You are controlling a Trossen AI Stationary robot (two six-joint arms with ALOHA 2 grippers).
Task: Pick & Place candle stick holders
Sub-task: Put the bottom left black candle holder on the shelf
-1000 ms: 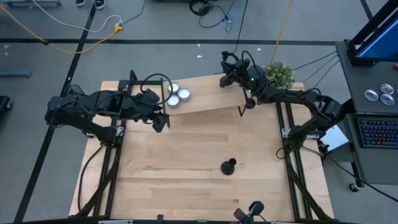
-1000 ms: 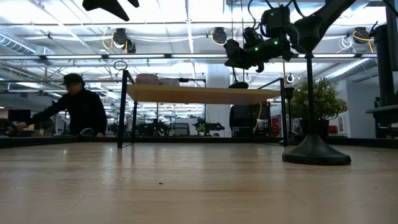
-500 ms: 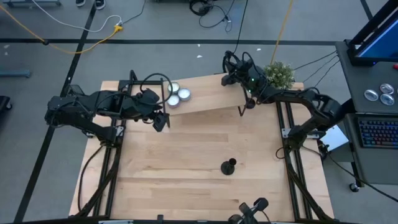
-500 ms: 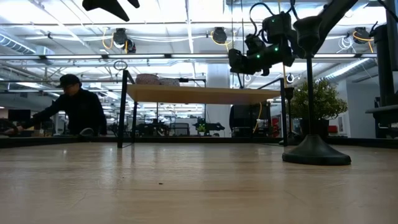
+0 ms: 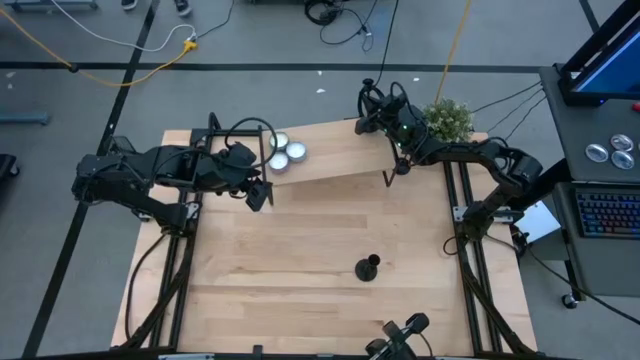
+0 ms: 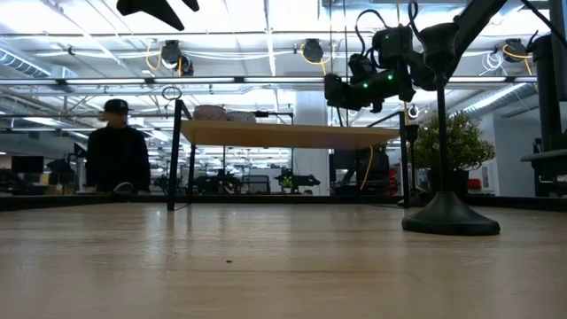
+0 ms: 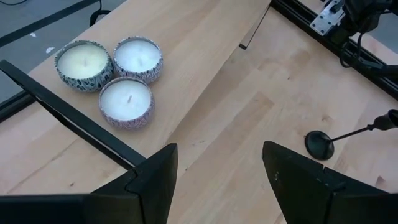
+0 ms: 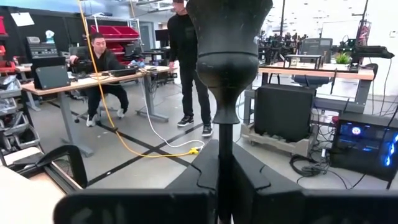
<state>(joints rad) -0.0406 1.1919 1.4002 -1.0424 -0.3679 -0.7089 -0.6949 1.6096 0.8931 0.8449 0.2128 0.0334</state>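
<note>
Carry step under way. Right hand (image 5: pixel 372 108) clamped on a candle stick holder (image 8: pixel 228 68), stem pinched between the fingers (image 8: pixel 186 186), cup end pointing up. Hand up above the far right end of the raised shelf (image 5: pixel 330 155), well clear of its top. Second holder (image 5: pixel 368 267) upright on the bench (image 5: pixel 280 260), well apart from both hands, toward the near side. Third holder not made out. Left hand (image 5: pixel 258 192) idle, fingers apart with nothing between them, just off the shelf's left end; three candle tins (image 7: pixel 115 71) on the shelf ahead of it. Next, by judgement: lower the right hand over bare shelf, land the base flat, release only once settled. Risks: tipping on a tilted release, landing too near the edge.
</note>
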